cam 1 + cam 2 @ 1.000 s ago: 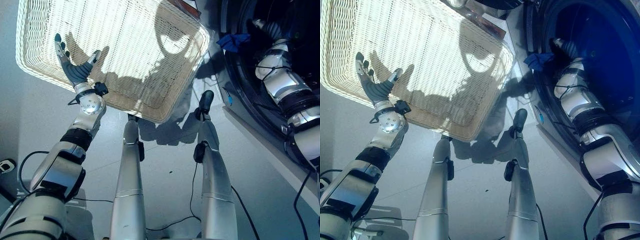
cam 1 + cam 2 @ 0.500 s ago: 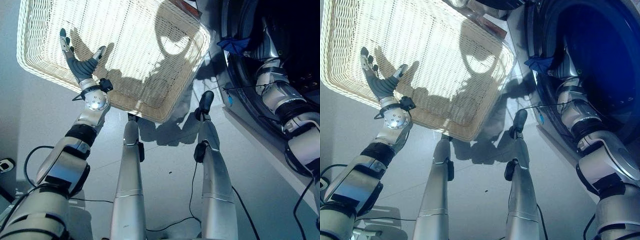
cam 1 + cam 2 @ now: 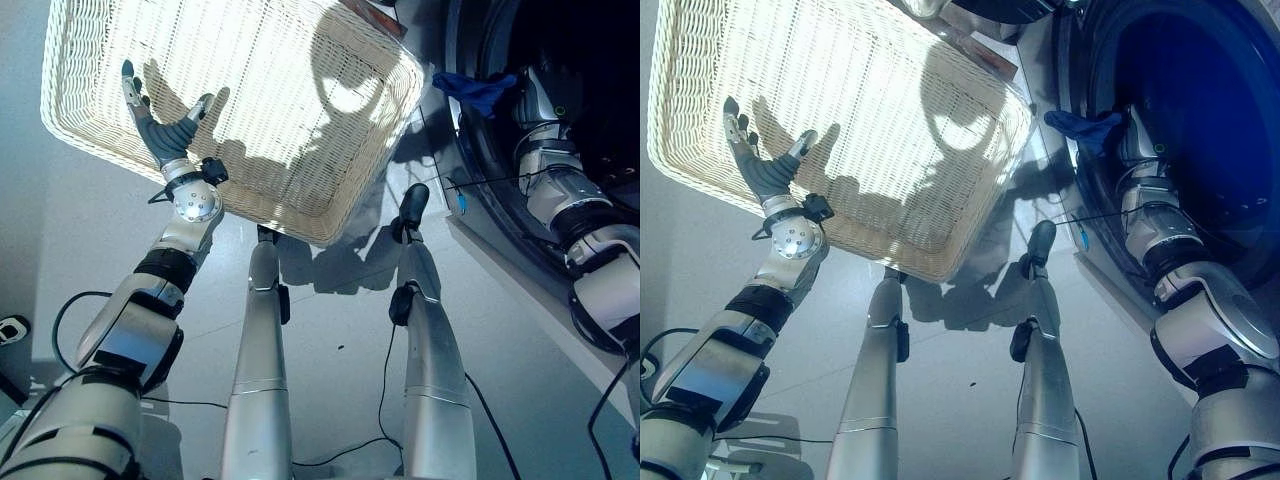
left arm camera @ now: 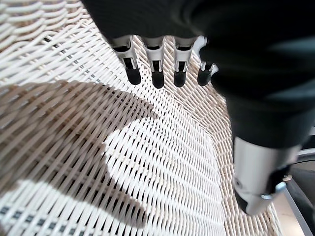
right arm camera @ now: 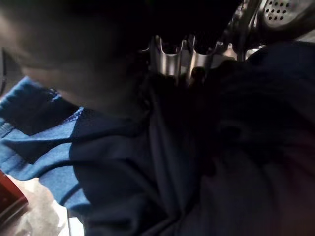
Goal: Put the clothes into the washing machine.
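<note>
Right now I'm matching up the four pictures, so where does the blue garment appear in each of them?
Left eye view: the blue garment hangs at the washing machine door rim, upper right, by the right hand.
Right eye view: upper right, same rim.
Left wrist view: not in it; wicker basket under the left hand.
Right wrist view: dark blue folds past the fingers.
Shared landmark: the basket's near corner.

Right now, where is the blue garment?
In both eye views the blue garment lies at the washing machine opening on the robot's right, against the right hand and beside the wicker basket.
</note>
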Controlling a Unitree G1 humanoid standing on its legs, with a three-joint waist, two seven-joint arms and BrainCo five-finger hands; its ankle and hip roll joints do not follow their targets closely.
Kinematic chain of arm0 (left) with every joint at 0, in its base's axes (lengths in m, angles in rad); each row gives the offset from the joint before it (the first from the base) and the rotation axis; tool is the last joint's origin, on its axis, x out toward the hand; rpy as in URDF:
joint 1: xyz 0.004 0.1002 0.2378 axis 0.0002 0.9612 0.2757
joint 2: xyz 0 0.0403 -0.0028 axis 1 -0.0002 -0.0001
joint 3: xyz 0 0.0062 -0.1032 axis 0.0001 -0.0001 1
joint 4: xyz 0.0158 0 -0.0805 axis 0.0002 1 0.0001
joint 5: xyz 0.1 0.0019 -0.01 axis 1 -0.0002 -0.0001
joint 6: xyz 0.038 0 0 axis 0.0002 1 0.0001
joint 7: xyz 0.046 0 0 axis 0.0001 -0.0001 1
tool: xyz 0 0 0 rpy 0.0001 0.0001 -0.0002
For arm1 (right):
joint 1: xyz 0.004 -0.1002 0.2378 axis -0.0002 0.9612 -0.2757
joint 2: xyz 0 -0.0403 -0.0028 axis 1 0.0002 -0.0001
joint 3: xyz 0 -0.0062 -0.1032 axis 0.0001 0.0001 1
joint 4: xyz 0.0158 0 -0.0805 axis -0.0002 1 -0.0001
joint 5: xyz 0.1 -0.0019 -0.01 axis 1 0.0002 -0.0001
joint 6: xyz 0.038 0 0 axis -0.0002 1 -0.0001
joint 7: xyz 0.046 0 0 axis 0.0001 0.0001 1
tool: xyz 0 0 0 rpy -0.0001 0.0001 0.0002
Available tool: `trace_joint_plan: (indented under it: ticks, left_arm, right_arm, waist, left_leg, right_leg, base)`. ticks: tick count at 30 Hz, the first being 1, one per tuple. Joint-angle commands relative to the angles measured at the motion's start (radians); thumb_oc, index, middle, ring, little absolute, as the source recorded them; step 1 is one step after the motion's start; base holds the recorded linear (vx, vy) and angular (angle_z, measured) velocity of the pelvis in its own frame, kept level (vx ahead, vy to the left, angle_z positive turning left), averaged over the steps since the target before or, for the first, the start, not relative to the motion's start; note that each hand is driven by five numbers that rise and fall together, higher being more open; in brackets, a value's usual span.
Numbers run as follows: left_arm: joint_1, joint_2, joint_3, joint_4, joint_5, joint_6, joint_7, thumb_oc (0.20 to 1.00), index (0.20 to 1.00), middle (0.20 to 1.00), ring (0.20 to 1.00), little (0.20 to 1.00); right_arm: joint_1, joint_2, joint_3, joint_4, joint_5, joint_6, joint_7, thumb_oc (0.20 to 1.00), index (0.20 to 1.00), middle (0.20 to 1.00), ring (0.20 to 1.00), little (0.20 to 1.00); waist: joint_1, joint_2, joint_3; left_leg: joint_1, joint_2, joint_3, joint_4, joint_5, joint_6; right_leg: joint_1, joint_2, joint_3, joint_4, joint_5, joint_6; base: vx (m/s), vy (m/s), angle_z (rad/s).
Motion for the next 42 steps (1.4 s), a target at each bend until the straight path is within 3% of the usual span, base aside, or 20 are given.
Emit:
trace_joint_plan:
  ticks: [1,5,10,14,16,18,19,22,23,27,28,29,30,31,36,40,42]
  left_arm:
    - [0.01,-0.023,0.052,-0.015,0.054,-0.035,0.023,1.0,1.0,1.0,1.0,1.0]
    - [0.01,-0.018,0.055,-0.015,0.049,-0.034,0.017,1.0,1.0,1.0,1.0,1.0]
    - [0.024,-0.005,0.054,-0.025,0.045,-0.032,0.024,1.0,1.0,1.0,1.0,1.0]
    - [0.072,0.024,0.078,-0.053,0.059,-0.044,0.025,1.0,1.0,1.0,1.0,1.0]
    - [0.122,0.033,0.105,-0.09,0.069,-0.048,0.029,1.0,1.0,1.0,1.0,1.0]
    - [0.135,0.035,0.106,-0.103,0.074,-0.041,0.034,1.0,1.0,1.0,1.0,1.0]
    - [0.148,0.041,0.109,-0.114,0.076,-0.036,0.037,1.0,1.0,1.0,1.0,1.0]
    - [0.154,0.048,0.111,-0.121,0.072,-0.032,0.037,1.0,1.0,1.0,1.0,1.0]
    - [0.164,0.075,0.108,-0.129,0.04,-0.014,0.035,1.0,1.0,1.0,1.0,1.0]
    - [0.156,0.103,0.113,-0.12,-0.001,-0.005,0.003,1.0,1.0,1.0,1.0,1.0]
    - [0.152,0.105,0.113,-0.116,-0.005,-0.005,-0.005,1.0,1.0,1.0,1.0,1.0]
    - [0.146,0.105,0.111,-0.111,-0.006,-0.004,-0.011,1.0,1.0,1.0,1.0,1.0]
    - [0.146,0.105,0.111,-0.111,-0.006,-0.004,-0.011,1.0,1.0,1.0,1.0,1.0]
    - [0.136,0.103,0.106,-0.106,-0.001,-0.004,-0.014,1.0,1.0,1.0,1.0,1.0]
    - [0.11,0.097,0.097,-0.085,-0.016,0.001,-0.023,1.0,1.0,1.0,1.0,1.0]
    - [0.114,0.081,0.1,-0.081,-0.015,-0.004,-0.025,1.0,1.0,1.0,1.0,1.0]
    - [0.118,0.062,0.104,-0.078,-0.006,-0.012,-0.024,1.0,1.0,1.0,1.0,1.0]
  right_arm:
    - [0.007,-0.026,0.057,0.085,0.013,0.065,0.031,0.2,0.2,0.2,0.2,0.2]
    - [0.01,-0.034,0.042,0.085,0.072,0.077,-0.003,0.2,0.2,0.2,0.2,0.2]
    - [0.013,-0.067,-0.048,0.078,0.46,0.047,-0.129,0.2,0.2,0.2,0.2,0.2]
    - [0.007,-0.11,-0.252,0.074,0.801,-0.097,-0.299,0.2,0.2,0.2,0.2,0.2]
    - [0.002,-0.139,-0.371,0.041,0.983,-0.232,-0.428,0.2,0.2,0.2,0.2,0.2]
    - [-0.009,-0.158,-0.398,0.051,1.049,-0.292,-0.463,0.2,0.2,0.2,0.2,0.2]
    - [-0.028,-0.197,-0.426,0.054,1.172,-0.384,-0.495,0.2,0.2,0.2,0.2,0.2]
    - [-0.027,-0.22,-0.445,0.05,1.212,-0.42,-0.496,0.2,0.2,0.2,0.2,0.2]
    - [0.003,-0.263,-0.469,0.002,1.241,-0.477,-0.512,0.2,0.2,0.2,0.2,0.2]
    - [-0.016,-0.288,-0.451,-0.013,1.236,-0.468,-0.503,0.2,0.2,0.2,0.2,0.2]
    - [-0.023,-0.29,-0.444,-0.009,1.228,-0.461,-0.495,0.266,0.266,0.266,0.266,0.266]
    - [-0.03,-0.286,-0.436,-0.008,1.204,-0.445,-0.485,0.435,0.435,0.435,0.435,0.435]
    - [-0.03,-0.286,-0.436,-0.008,1.204,-0.445,-0.485,0.435,0.435,0.435,0.435,0.435]
    - [-0.034,-0.278,-0.426,-0.007,1.204,-0.436,-0.461,1.0,1.0,1.0,1.0,1.0]
    - [-0.05,-0.216,-0.383,-0.047,1.077,-0.379,-0.369,1.0,1.0,1.0,1.0,1.0]
    - [-0.039,-0.167,-0.345,-0.113,0.917,-0.288,-0.364,1.0,1.0,1.0,1.0,1.0]
    - [-0.025,-0.137,-0.31,-0.165,0.725,-0.191,-0.392,1.0,1.0,1.0,1.0,1.0]
  waist:
    - [-0.01,0.065,-0.004]
    - [-0.011,0.064,-0.004]
    - [-0.014,0.063,-0.004]
    - [-0.014,0.056,-0.004]
    - [-0.015,0.048,-0.004]
    - [-0.015,0.044,-0.004]
    - [-0.018,0.04,-0.004]
    - [-0.022,0.037,-0.004]
    - [-0.035,0.024,-0.004]
    - [-0.037,0.012,-0.004]
    - [-0.037,0.012,-0.004]
    - [-0.036,0.012,-0.004]
    - [-0.036,0.012,-0.004]
    - [-0.034,0.013,-0.004]
    - [-0.024,0.03,-0.004]
    - [-0.021,0.038,-0.004]
    - [-0.02,0.043,-0.004]
  left_leg:
    - [0.007,-0.039,-0.007,-0.029,0.004,0.075]
    - [0.007,-0.039,-0.011,-0.032,0.004,0.074]
    - [0.007,-0.037,-0.017,-0.025,-0.004,0.072]
    - [0.009,-0.034,-0.025,-0.021,-0.025,0.069]
    - [0.014,-0.027,-0.027,-0.025,-0.034,0.067]
    - [0.02,-0.025,-0.027,-0.026,-0.037,0.067]
    - [0.028,-0.023,-0.024,-0.032,-0.038,0.066]
    - [0.032,-0.019,-0.022,-0.036,-0.037,0.065]
    - [0.044,-0.017,-0.023,-0.035,-0.037,0.066]
    - [0.054,-0.013,-0.025,-0.032,-0.039,0.066]
    - [0.057,-0.012,-0.025,-0.034,-0.038,0.066]
    - [0.062,-0.013,-0.026,-0.037,-0.037,0.066]
    - [0.062,-0.013,-0.026,-0.037,-0.037,0.066]
    - [0.066,-0.014,-0.027,-0.042,-0.037,0.067]
    - [0.066,-0.025,-0.027,-0.051,-0.034,0.067]
    - [0.062,-0.029,-0.02,-0.052,-0.033,0.068]
    - [0.056,-0.032,-0.014,-0.049,-0.032,0.069]
  right_leg:
    - [-0.011,0.01,-0.023,0.104,-0.055,0.088]
    - [-0.012,0.01,-0.023,0.103,-0.055,0.088]
    - [-0.013,0.016,-0.017,0.108,-0.055,0.086]
    - [-0.002,0.016,-0.022,0.093,-0.055,0.094]
    - [0.005,0.023,-0.022,0.086,-0.06,0.095]
    - [0.011,0.026,-0.021,0.085,-0.061,0.095]
    - [0.019,0.029,-0.023,0.081,-0.064,0.097]
    - [0.024,0.03,-0.021,0.078,-0.064,0.097]
    - [0.034,0.036,-0.015,0.078,-0.061,0.097]
    - [0.044,0.038,-0.013,0.081,-0.064,0.097]
    - [0.047,0.037,-0.014,0.079,-0.065,0.096]
    - [0.052,0.036,-0.014,0.077,-0.065,0.096]
    - [0.052,0.036,-0.014,0.077,-0.065,0.096]
    - [0.055,0.034,-0.015,0.073,-0.065,0.096]
    - [0.053,0.027,-0.016,0.068,-0.07,0.093]
    - [0.049,0.024,-0.017,0.069,-0.075,0.089]
    - [0.044,0.021,-0.018,0.073,-0.079,0.088]
  base:
    - [0.0,0.0,0.0]
    - [0.0,0.0,0.0]
    - [0.0,0.0,0.0]
    - [0.0,-0.052,-0.01]
    - [0.0,0.0,0.0]
    - [0.0,0.0,0.0]
    - [0.0,0.0,0.0]
    - [0.0,0.0,0.0]
    - [0.0,0.0,0.0]
    - [0.0,0.01,0.0]
    - [0.0,0.007,-0.04]
    - [0.0,0.006,-0.03]
    - [0.0,0.005,-0.05]
    - [0.0,0.0,0.0]
    - [0.0,-0.001,-0.01]
    - [0.0,0.034,0.01]
    - [0.0,0.037,-0.01]
